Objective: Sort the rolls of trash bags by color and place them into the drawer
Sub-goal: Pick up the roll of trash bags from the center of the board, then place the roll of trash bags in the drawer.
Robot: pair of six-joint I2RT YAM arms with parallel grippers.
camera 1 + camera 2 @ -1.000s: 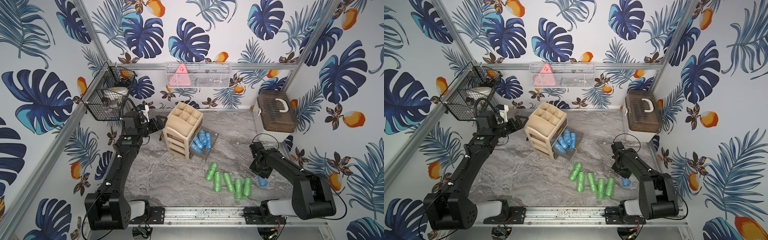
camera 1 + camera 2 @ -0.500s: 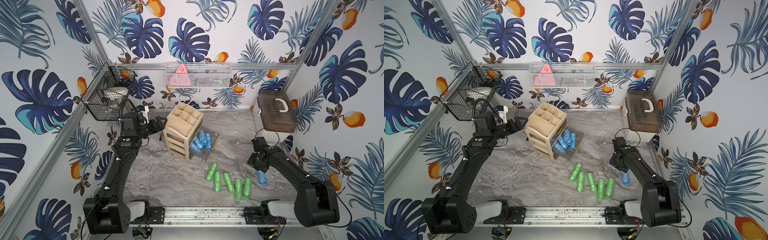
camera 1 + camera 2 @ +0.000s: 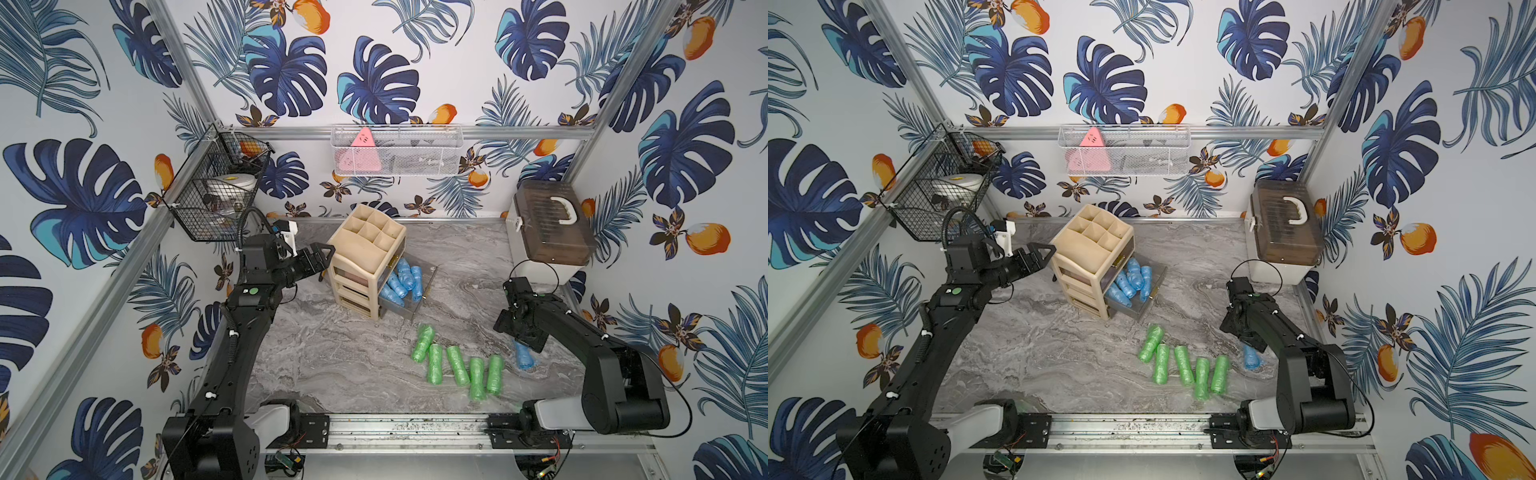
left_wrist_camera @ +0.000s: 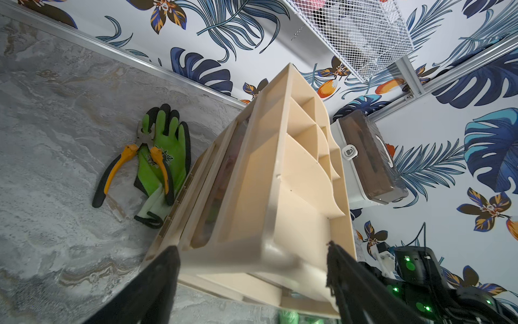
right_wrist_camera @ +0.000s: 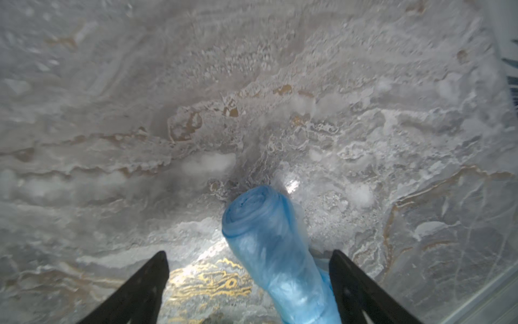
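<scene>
Matte-black jointed arms (image 3: 232, 345), grey bases (image 3: 270, 417), green status dots (image 3: 251, 291)

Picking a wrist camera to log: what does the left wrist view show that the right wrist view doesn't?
Only left wrist: the organizer between the jaws of the left gripper, with a glove and pliers beside it. Only right wrist: a blue roll lying between the open jaws of the right gripper. Both: the marble table.

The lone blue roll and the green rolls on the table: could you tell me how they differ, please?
The lone blue roll is light blue; the green rolls are bright green. The blue roll lies alone between the right gripper's open fingers; the five green rolls lie in a row nearby. Both are crinkly cylinders on the table.
</scene>
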